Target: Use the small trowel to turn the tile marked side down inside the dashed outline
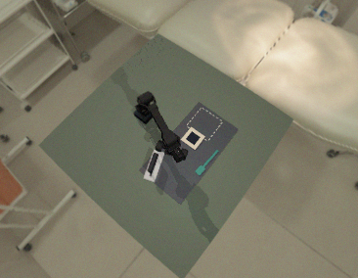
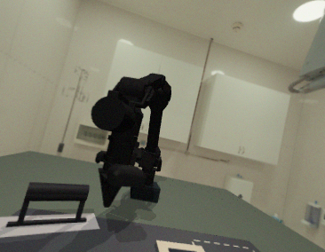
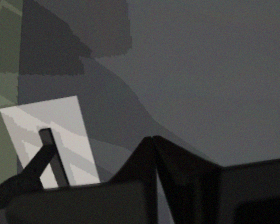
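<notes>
Top: tile (image 1: 193,138) (image 2: 180,247) apart from jaws (image 1: 181,157) (image 2: 107,205)

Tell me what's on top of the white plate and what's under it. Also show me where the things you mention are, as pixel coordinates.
A black handle (image 1: 153,163) (image 2: 59,192) (image 3: 45,162) stands on the white plate (image 1: 150,176) (image 2: 90,222) (image 3: 73,117). The plate overlaps the edge of the dark mat (image 1: 182,186) (image 2: 128,231) (image 3: 201,75); whatever else its underside covers is hidden.

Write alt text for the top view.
A black robot arm reaches over a dark mat, its end effector shut and empty. A cream-bordered tile lies by a dashed outline; nearby are a teal flat-bladed tool and a white plate with a black handle.
</notes>
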